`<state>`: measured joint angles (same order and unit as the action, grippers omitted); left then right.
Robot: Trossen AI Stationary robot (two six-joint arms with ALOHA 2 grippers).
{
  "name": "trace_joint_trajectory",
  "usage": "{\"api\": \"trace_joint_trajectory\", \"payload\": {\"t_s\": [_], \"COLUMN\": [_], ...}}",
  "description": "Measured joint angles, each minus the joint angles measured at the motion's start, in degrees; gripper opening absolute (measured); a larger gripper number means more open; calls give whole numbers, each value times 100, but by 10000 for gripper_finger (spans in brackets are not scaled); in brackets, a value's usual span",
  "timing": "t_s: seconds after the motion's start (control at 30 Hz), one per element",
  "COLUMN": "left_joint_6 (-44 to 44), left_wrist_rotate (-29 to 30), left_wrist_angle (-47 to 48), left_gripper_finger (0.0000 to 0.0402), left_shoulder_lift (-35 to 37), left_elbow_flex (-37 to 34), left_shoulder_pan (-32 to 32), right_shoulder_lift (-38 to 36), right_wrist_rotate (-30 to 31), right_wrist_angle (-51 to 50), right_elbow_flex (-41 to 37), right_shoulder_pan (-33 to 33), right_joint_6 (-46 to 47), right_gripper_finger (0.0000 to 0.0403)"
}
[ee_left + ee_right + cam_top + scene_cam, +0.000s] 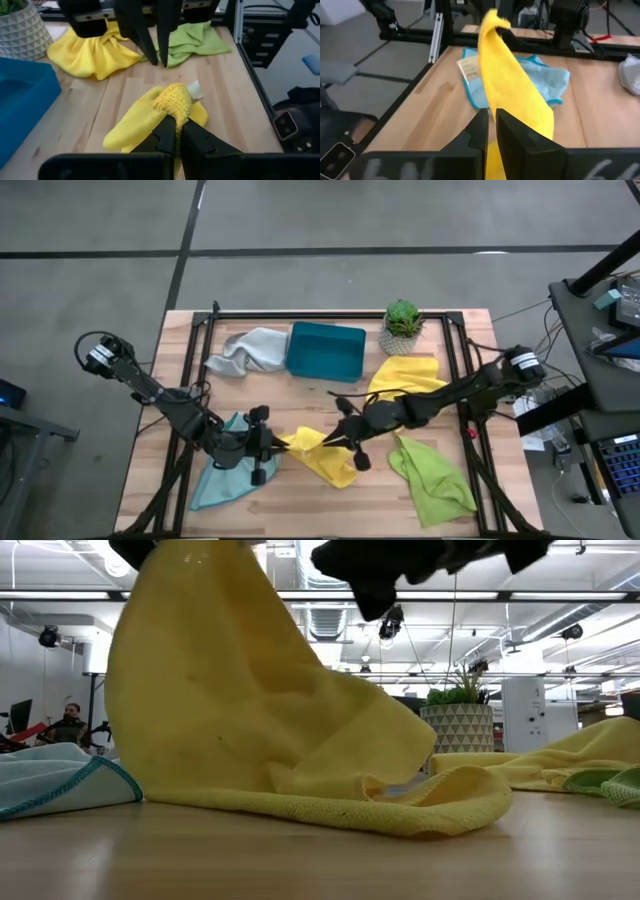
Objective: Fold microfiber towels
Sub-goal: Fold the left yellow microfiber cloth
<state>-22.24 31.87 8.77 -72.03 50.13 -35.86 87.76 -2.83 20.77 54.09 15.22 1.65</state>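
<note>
We take this for an open industrial lab or workshop, given the wooden table (300, 490) in its black metal frame (330, 314) on a bare concrete floor (300, 220), the exposed ceiling ducts (330, 615), and a seated person (68, 726) amid equipment in the background.

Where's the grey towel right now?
In the high view the grey towel lies crumpled at the table's back left, apparently touching the teal tray on its left side.
</note>
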Motion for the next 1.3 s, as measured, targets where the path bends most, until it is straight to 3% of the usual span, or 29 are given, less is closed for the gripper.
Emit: {"api": "trace_joint_trajectory", "payload": {"t_s": [0.2,0.4,0.6,0.73,0.87,1.13,1.3], "left_joint_6": [-42,-140,-144,-142,-142,-117,-44], "left_wrist_rotate": [21,60,148,150,150,158,400], "left_wrist_angle": [-80,-84,-79,-83,-83,-80,-74], "left_gripper_finger": [0,0,0,0,0,0,0], "left_shoulder_lift": [18,71,94,102,105,224,342], "left_elbow_flex": [36,34,53,57,57,68,42], "left_shoulder_pan": [-111,-111,-113,-113,-113,-113,-111], "right_shoulder_lift": [397,764,1020,1173,1251,1097,868], "right_wrist_rotate": [-3,7,146,195,350,453,450], "right_wrist_angle": [-1199,-2216,-2560,-2737,-2755,-3399,-3838], "right_elbow_flex": [771,1486,1880,1936,1901,1853,1851], "right_shoulder_pan": [0,-26,-47,-88,-138,-177,-177], "right_joint_6": [-20,-20,-20,8,-38,-306,-385], "right_gripper_finger": [43,96,153,164,137,20,12]}}
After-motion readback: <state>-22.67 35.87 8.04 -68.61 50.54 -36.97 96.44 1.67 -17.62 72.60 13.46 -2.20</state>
